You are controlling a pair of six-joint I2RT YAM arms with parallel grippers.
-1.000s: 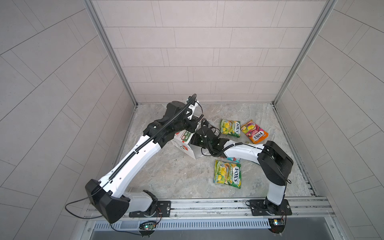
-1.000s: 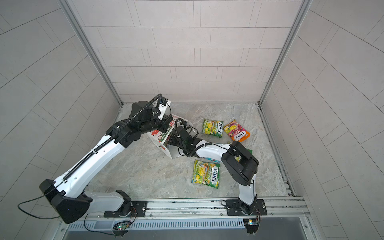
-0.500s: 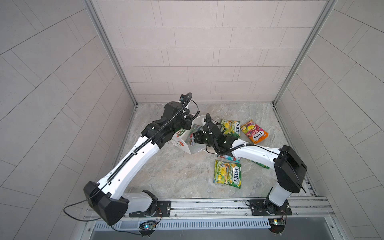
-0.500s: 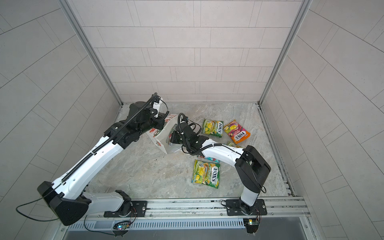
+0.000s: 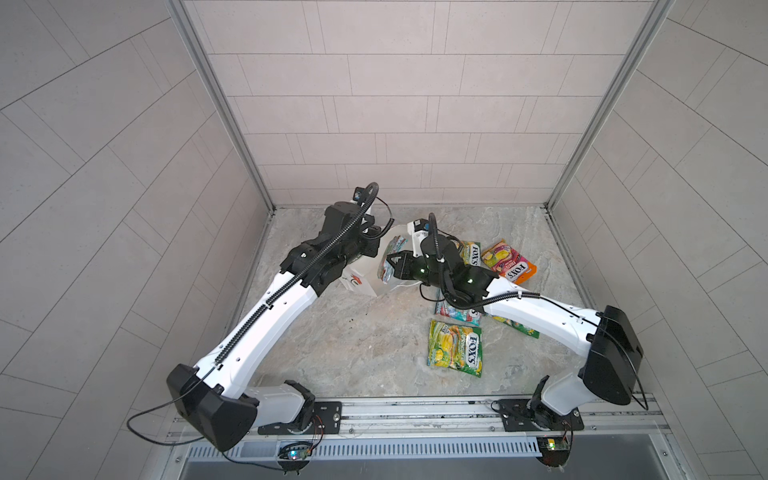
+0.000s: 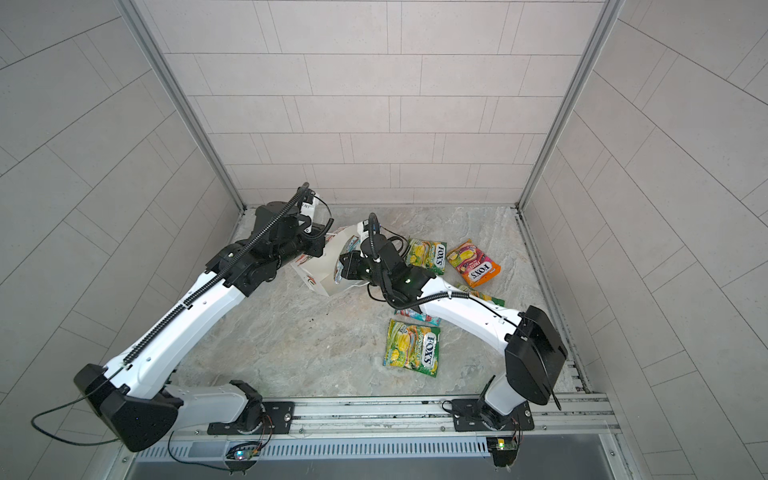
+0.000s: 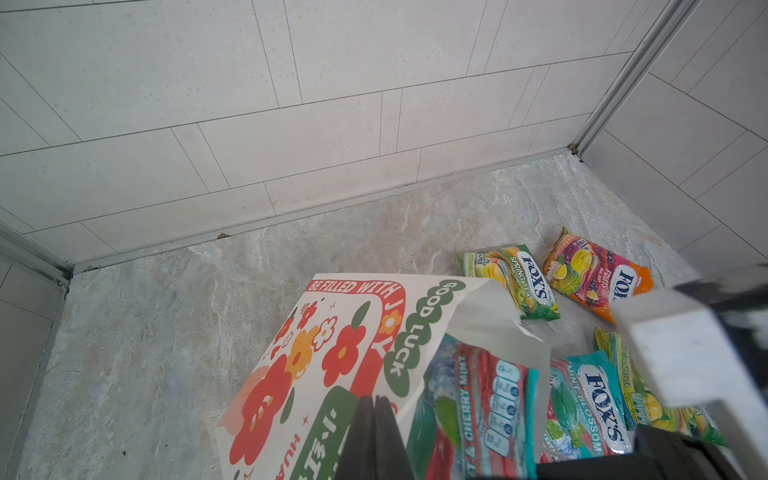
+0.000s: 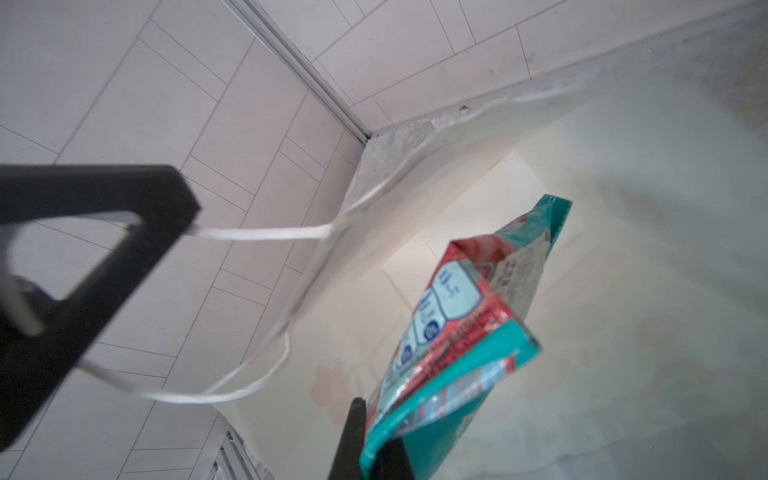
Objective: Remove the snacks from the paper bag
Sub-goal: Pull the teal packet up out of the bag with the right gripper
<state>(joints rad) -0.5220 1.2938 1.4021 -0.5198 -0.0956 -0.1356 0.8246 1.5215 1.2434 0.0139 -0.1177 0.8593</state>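
The white paper bag (image 5: 360, 283) (image 6: 320, 270) (image 7: 332, 353) with red flowers hangs tilted, mouth toward the right arm. My left gripper (image 5: 374, 245) (image 6: 318, 246) (image 7: 376, 405) is shut on its white cord handle (image 8: 257, 235). My right gripper (image 5: 394, 266) (image 6: 345, 267) (image 8: 374, 432) is shut on the edge of a teal-red snack pouch (image 5: 390, 258) (image 7: 478, 395) (image 8: 469, 311) at the bag's mouth; its far end points into the white interior (image 8: 498, 187). Other snacks lie on the floor: green-yellow (image 5: 471, 253), orange-pink (image 5: 509, 264) and green-yellow (image 5: 456, 348).
A teal-red pouch (image 5: 455, 311) (image 7: 590, 407) and a green-yellow one (image 5: 519, 326) lie partly under my right forearm. Tiled walls close in the back and both sides. The arms' base rail (image 5: 415, 409) runs along the front edge.
The right arm has stretched out and its gripper has drawn the teal-red pouch up to the bag's mouth. The left arm has shifted the bag slightly back and left.
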